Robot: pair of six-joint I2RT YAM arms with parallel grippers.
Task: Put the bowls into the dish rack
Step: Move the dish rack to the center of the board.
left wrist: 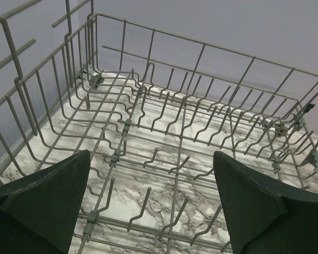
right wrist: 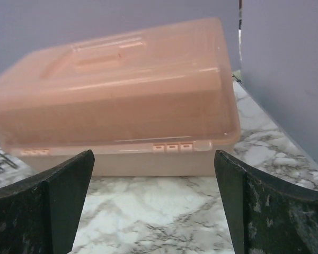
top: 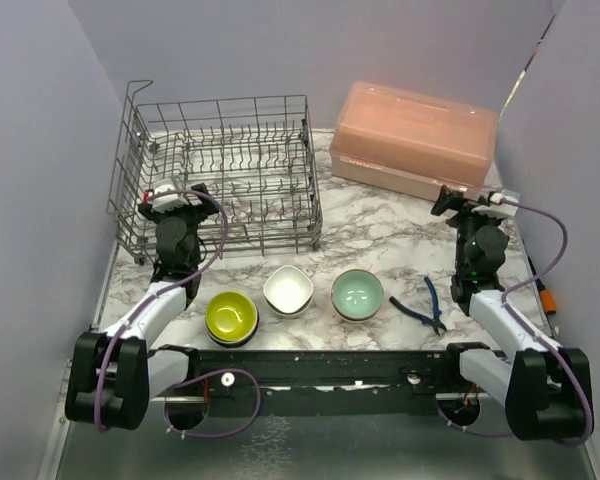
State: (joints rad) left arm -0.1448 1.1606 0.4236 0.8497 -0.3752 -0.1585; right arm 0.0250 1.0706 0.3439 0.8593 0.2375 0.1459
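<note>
Dark wedge-shaped fingers of the left pincer fill both bottom corners of the left wrist view, spread wide apart and gripping nothing. Past them lies the large grey wire dish rack, with the marble pattern showing through its floor between the upright tines. From above, this pincer sits at the rack's near left corner. The right pincer is splayed just as wide and also holds nothing. It hangs above the white marble-patterned desk, facing the long front of the translucent pink plastic lidded box without touching it. In the top view the rack stands at the far left of the desk and the pink box at the far right. The bowls rest outside the rack in a row on the desk in front of it, between the two arms and apart from one another. On the left is a lime-yellow round bowl nested on a dark bowl. A white bowl with a rounded-square rim is in the middle, and a pale teal round bowl is on the right. Blue-handled pliers lie just right of the teal bowl, near the right arm.
</note>
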